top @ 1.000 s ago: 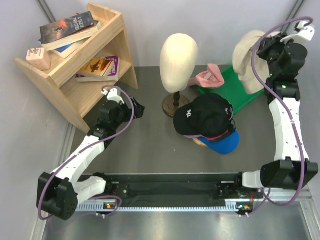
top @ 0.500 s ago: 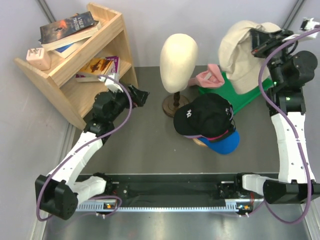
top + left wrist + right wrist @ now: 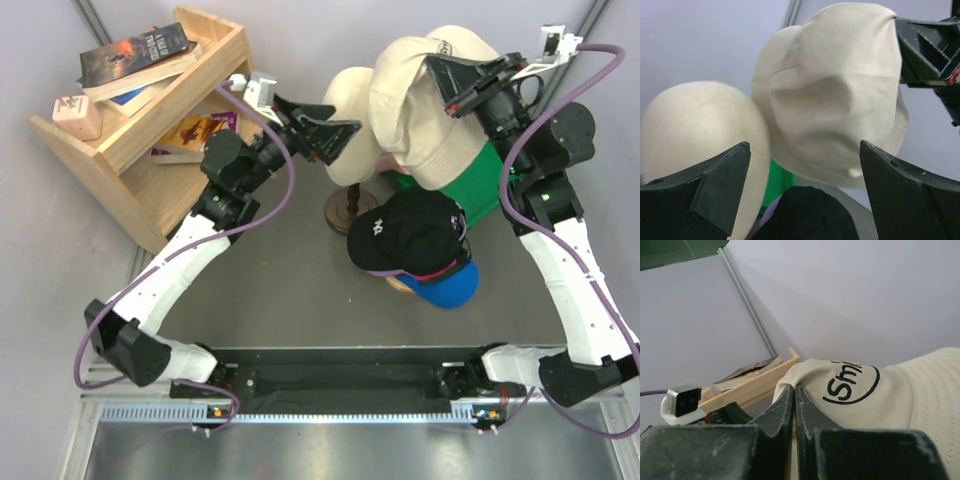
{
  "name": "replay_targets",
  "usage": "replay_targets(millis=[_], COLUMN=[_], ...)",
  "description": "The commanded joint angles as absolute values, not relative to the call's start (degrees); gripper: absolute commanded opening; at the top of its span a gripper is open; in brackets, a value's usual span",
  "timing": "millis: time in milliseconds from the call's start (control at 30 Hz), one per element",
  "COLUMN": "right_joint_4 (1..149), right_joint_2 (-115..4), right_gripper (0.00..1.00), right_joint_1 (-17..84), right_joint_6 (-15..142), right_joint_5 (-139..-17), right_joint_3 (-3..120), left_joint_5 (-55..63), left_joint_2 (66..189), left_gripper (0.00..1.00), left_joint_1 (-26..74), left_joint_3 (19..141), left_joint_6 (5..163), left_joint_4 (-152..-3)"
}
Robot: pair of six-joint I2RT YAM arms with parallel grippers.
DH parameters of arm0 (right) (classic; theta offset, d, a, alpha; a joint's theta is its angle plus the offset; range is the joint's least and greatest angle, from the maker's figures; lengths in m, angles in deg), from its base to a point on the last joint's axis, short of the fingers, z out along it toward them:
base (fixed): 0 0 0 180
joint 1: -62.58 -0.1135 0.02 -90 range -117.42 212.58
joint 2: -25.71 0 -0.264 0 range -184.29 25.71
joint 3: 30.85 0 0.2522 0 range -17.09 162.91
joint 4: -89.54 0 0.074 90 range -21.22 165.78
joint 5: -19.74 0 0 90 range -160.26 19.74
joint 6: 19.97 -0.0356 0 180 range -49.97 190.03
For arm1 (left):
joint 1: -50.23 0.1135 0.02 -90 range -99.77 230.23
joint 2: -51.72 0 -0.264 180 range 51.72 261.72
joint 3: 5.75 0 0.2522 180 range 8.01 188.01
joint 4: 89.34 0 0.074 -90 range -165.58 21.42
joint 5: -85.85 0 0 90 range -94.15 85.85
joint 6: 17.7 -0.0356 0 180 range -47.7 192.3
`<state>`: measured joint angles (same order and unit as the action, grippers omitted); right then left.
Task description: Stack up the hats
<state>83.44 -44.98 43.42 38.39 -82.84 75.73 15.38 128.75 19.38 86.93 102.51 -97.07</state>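
My right gripper [image 3: 438,72] is shut on a fold of the cream bucket hat [image 3: 425,120] and holds it in the air, above the table's back, next to the mannequin head [image 3: 345,95]. In the right wrist view the fingertips [image 3: 795,389] pinch the hat's fabric [image 3: 880,405] beside its black logo. My left gripper [image 3: 345,117] is raised and open, pointing at the hanging hat [image 3: 835,100] without touching it. Below, a black cap [image 3: 415,235] tops a pile over a blue cap [image 3: 452,288]; a magenta edge shows between them.
The mannequin head's wooden stand [image 3: 350,212] is just left of the pile. A green board [image 3: 485,190] lies at the back right. A wooden shelf [image 3: 150,130] with books stands at the back left, close to the left arm.
The right arm swung left with the cream hat, from the back right corner to beside the mannequin head. The left arm rose and reached right toward the hat, jaws still open.
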Motion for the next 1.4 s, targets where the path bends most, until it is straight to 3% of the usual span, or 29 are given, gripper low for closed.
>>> replay_targets(millis=[0,167,267,300,500,600,633,1367], right_joint_4=[86.4,84.8,84.4,84.0,82.6,81.8,81.6,77.9], right_joint_2=[-46.2,-46.9,-47.1,-47.0,-47.1,-46.5,-46.6,-51.7], right_gripper=[0.00,0.00,0.00,0.00,0.00,0.00,0.00,0.00], right_joint_1=[39.5,36.7,36.1,36.0,35.9,35.9,35.9,37.2], right_joint_6=[39.5,41.5,42.2,42.3,43.0,43.6,43.8,50.7], right_joint_5=[-82.0,-81.3,-81.3,-81.3,-81.9,-81.9,-81.9,-78.7], right_joint_3=[79.0,80.2,80.7,81.1,82.0,82.5,82.7,86.5], left_joint_5=[18.6,19.2,20.3,20.5,22.7,22.5,22.0,12.7], left_joint_2=[133.9,135.7,137.1,137.8,139.4,140.0,140.0,145.1], left_gripper=[0.94,0.94,0.82,0.68,0.41,0.16,0.02,0.00], left_joint_1=[18.1,17.5,17.3,17.3,17.3,17.3,17.3,18.1], left_joint_3=[93.8,94.9,96.5,96.7,97.5,98.4,98.5,122.0], left_joint_6=[102.8,105.9,105.8,105.9,107.9,108.1,108.0,73.4], left_joint_4=[-101.3,-105.7,-106.2,-106.6,-112.5,-113.5,-113.5,-94.8])
